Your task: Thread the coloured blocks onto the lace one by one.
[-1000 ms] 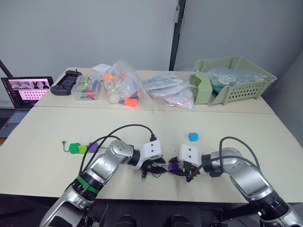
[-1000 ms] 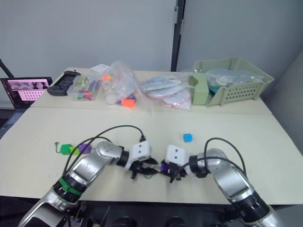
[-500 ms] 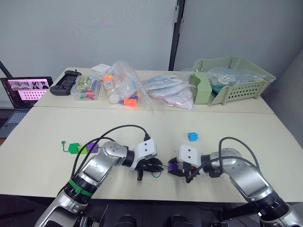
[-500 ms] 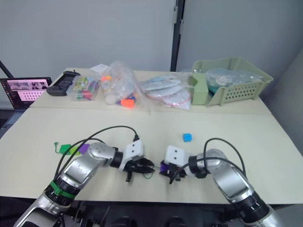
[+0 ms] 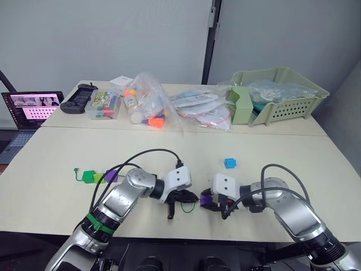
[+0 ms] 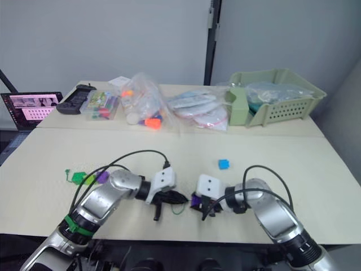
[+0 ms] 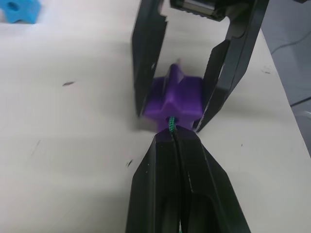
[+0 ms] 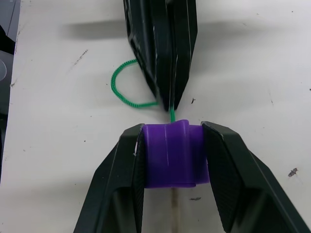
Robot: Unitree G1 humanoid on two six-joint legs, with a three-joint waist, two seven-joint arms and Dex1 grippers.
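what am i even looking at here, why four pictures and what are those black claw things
It is a two-armed robot working at a table. The two wide pictures come from cameras in its head; the two close-ups come from a camera on each wrist. The black claws are its pincers. The right pincer grips a purple block. The left pincer is shut on a thin green lace, feeding it into the block's hole. Three blocks sit on the lace already; a blue block lies loose. Bagged craft items, a green basket and a laptop stand behind.

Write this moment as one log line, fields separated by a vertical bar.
step: threading | left gripper shut on lace | right gripper holds purple block | lace enters block hole | blue block loose
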